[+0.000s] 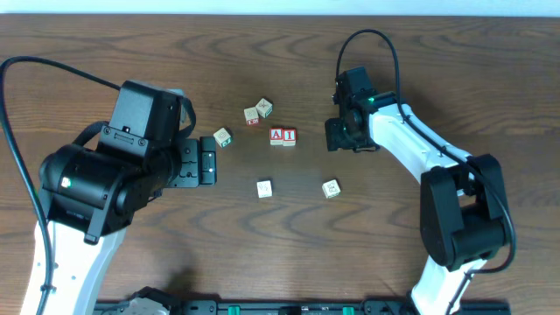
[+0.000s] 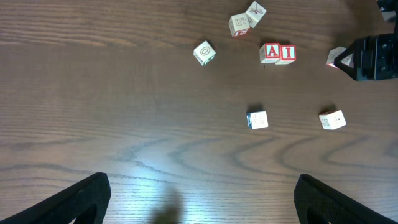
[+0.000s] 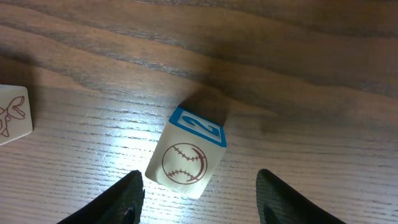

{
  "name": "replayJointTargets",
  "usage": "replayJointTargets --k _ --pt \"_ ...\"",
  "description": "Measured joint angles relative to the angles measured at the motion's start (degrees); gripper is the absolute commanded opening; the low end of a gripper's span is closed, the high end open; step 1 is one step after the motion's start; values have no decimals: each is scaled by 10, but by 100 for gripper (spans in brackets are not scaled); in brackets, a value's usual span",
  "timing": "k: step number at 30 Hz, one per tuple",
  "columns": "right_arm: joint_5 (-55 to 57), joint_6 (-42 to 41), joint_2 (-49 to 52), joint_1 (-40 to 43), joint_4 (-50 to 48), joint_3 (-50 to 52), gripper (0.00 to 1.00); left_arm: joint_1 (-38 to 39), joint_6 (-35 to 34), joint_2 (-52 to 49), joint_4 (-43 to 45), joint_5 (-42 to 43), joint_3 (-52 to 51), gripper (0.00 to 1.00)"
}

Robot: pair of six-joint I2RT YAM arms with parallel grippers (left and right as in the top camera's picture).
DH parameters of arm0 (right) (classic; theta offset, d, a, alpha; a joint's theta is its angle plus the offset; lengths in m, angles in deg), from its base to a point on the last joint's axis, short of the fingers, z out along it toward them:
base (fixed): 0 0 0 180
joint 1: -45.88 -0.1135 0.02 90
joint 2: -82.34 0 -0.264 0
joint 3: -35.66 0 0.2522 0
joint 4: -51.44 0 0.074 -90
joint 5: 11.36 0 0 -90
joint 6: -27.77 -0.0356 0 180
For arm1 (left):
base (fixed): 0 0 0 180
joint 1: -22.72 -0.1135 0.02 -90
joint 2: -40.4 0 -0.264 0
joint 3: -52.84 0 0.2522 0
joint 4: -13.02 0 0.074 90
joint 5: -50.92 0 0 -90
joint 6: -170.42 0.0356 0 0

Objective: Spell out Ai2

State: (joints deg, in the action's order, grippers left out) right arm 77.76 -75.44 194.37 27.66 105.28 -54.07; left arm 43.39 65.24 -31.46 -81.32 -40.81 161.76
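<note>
The red "A" cube (image 1: 276, 135) and the red "I" cube (image 1: 289, 136) stand side by side at the table's middle, also seen in the left wrist view as "A" (image 2: 270, 53) and "I" (image 2: 287, 53). The blue "2" cube (image 3: 186, 152) lies on the table with a baseball drawing facing the camera and the "2" on its far face. My right gripper (image 3: 200, 182) is open and straddles it; the left finger (image 3: 124, 199) is close to the cube, the right finger (image 3: 280, 199) well apart. My left gripper (image 2: 202, 199) is wide open over bare table.
Other cubes lie around: one with a green mark (image 1: 222, 136), a pair at the back (image 1: 258, 111), one pale cube (image 1: 263, 188) and another (image 1: 331, 188) in front. A further cube (image 3: 12, 115) shows at the right wrist view's left edge.
</note>
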Motion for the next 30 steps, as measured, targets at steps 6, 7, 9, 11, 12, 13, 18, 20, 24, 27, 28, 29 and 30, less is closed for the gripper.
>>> replayJointTargets --k 6,7,9,11,12,13,18,20,24,27,28,29,30 --pt "3 -7 0 0 -5 0 55 0 0 0 0 0 0 96" --pt "4 -10 0 0 -5 0 55 0 0 0 0 0 0 95" --pt "5 -24 0 0 -5 0 54 0 0 0 0 0 0 96" --pt "5 -40 0 0 -6 0 54 0 0 0 0 0 0 95" --pt "5 -52 0 0 -7 0 54 0 0 0 0 0 0 95" --pt "5 -64 0 0 -7 0 54 0 0 0 0 0 0 95" --pt "11 -120 0 0 -7 0 55 0 0 0 0 0 0 95" --pt "11 -135 0 0 -7 0 55 0 0 0 0 -2 0 96" --pt "11 -156 0 0 -10 0 54 0 0 0 0 -2 0 95" --pt "8 -170 0 0 -13 0 54 0 0 0 0 -2 0 95" --pt "7 -173 0 0 -17 0 53 0 0 0 0 -2 0 95" --pt "6 -176 0 0 -19 0 53 0 0 0 0 -2 0 95" --pt "6 -178 0 0 -21 0 53 0 0 0 0 -2 0 96"
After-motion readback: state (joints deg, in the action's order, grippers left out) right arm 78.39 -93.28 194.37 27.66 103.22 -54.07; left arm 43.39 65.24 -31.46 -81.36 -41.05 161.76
